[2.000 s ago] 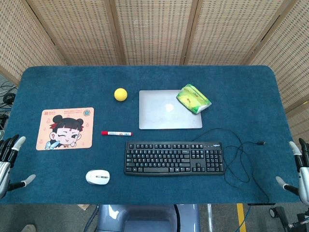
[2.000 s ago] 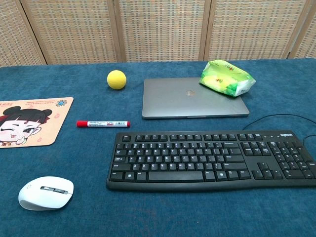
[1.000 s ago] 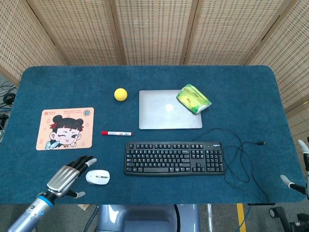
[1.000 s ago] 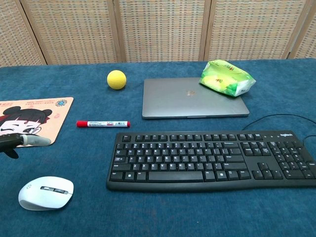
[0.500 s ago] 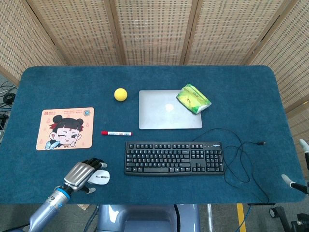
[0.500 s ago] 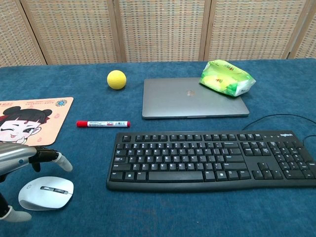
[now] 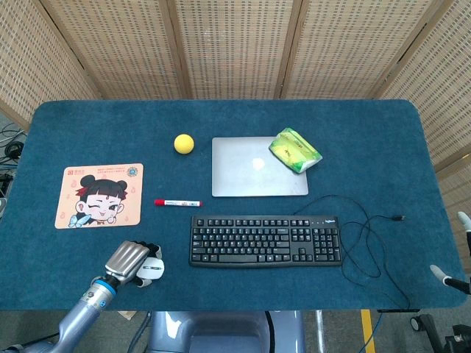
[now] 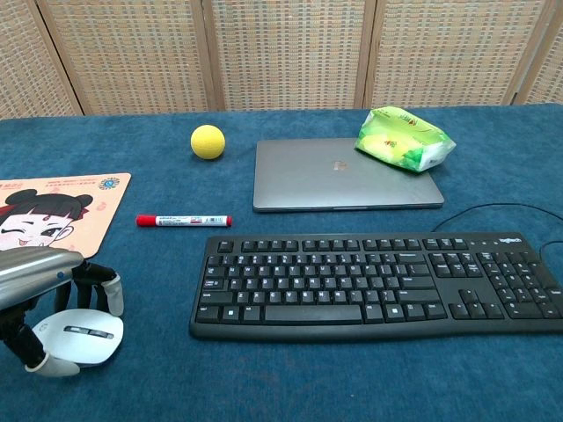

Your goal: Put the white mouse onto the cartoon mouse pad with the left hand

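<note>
The left hand (image 8: 40, 303) arches over the white mouse (image 8: 81, 334) with fingers curled down around its sides, but I cannot tell if they really grip it. If the hold is loose, the smooth shell may slip out during lifting. The cartoon mouse pad (image 7: 99, 195) lies near, at about 11 o'clock from the mouse.

A staged office desk in a robot test space. A table (image 7: 221, 118) covered in blue felt fills the middle of the frame, bearing a closed silver laptop (image 7: 257, 168), a black wired keyboard (image 7: 265, 240) and a red marker (image 7: 177, 202). Woven rattan screen panels (image 7: 235, 44) close off the whole upper edge, and bare floor with yellow tape (image 7: 366, 331) shows at the bottom right.
</note>
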`<state>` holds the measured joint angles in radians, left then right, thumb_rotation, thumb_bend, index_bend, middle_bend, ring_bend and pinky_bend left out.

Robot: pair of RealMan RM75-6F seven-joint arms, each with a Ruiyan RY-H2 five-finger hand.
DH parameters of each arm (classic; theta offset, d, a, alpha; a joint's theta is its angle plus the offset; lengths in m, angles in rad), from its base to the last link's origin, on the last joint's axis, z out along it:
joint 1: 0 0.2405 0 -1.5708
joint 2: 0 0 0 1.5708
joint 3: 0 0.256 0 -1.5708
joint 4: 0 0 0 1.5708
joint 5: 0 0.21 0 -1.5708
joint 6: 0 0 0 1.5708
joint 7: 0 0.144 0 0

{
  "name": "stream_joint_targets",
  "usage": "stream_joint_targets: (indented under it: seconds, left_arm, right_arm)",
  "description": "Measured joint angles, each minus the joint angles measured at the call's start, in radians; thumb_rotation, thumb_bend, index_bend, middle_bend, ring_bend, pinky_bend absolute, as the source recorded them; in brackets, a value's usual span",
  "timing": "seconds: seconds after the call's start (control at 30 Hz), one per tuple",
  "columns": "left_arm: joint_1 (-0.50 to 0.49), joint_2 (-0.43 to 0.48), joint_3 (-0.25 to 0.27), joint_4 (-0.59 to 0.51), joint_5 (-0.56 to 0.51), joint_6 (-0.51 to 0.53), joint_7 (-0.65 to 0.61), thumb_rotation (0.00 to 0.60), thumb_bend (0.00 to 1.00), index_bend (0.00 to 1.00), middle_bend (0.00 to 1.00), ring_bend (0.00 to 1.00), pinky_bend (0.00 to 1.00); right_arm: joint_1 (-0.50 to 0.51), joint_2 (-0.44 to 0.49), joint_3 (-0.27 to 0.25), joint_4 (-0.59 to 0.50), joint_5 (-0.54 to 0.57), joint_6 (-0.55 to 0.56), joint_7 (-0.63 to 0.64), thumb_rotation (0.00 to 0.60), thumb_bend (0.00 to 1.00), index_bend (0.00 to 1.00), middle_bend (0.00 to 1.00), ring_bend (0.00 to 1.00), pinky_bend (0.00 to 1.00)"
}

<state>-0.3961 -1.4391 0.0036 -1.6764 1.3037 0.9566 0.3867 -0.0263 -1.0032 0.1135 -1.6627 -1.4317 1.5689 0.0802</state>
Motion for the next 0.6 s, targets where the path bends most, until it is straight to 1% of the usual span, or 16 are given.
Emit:
stream_joint_targets:
  seconds: [0.13,0.23,0.33,0.43,0.53,0.6]
  left_arm:
    - [0.001,0.034,-0.016,-0.044,-0.053,0.012,0.008,0.6,0.29,0.56,0.48,0.42,0.46]
    - [-0.006,0.076,-0.044,-0.09,-0.128,0.015,0.013,0.6,0.29,0.56,0.48,0.42,0.46]
    - [-0.021,0.118,-0.086,-0.13,-0.234,0.02,0.019,0.6,0.29,0.55,0.48,0.41,0.46]
    - [-0.044,0.146,-0.142,-0.152,-0.374,0.032,0.022,0.6,0.28,0.55,0.48,0.41,0.46]
    - [-0.075,0.164,-0.2,-0.157,-0.551,0.043,0.024,0.6,0.28,0.55,0.48,0.42,0.46]
    - [-0.106,0.17,-0.237,-0.149,-0.694,0.05,0.031,0.6,0.28,0.55,0.48,0.42,0.47]
  right_arm:
    - [0.0,0.002,-0.001,0.0,0.0,-0.002,0.006,0.6,0.0,0.0,0.0,0.0,0.0]
    - [0.0,0.003,-0.002,-0.001,-0.004,-0.002,0.006,0.6,0.0,0.0,0.0,0.0,0.0]
    - [0.0,0.002,-0.004,-0.001,-0.006,-0.002,0.004,0.6,0.0,0.0,0.0,0.0,0.0]
    - [0.002,0.001,-0.004,-0.003,-0.007,-0.004,0.001,0.6,0.0,0.0,0.0,0.0,0.0]
    - [0.004,0.0,-0.004,-0.002,-0.004,-0.009,-0.001,0.6,0.0,0.0,0.0,0.0,0.0]
    - [0.006,-0.001,-0.003,0.001,0.0,-0.015,-0.001,0.6,0.0,0.0,0.0,0.0,0.0]
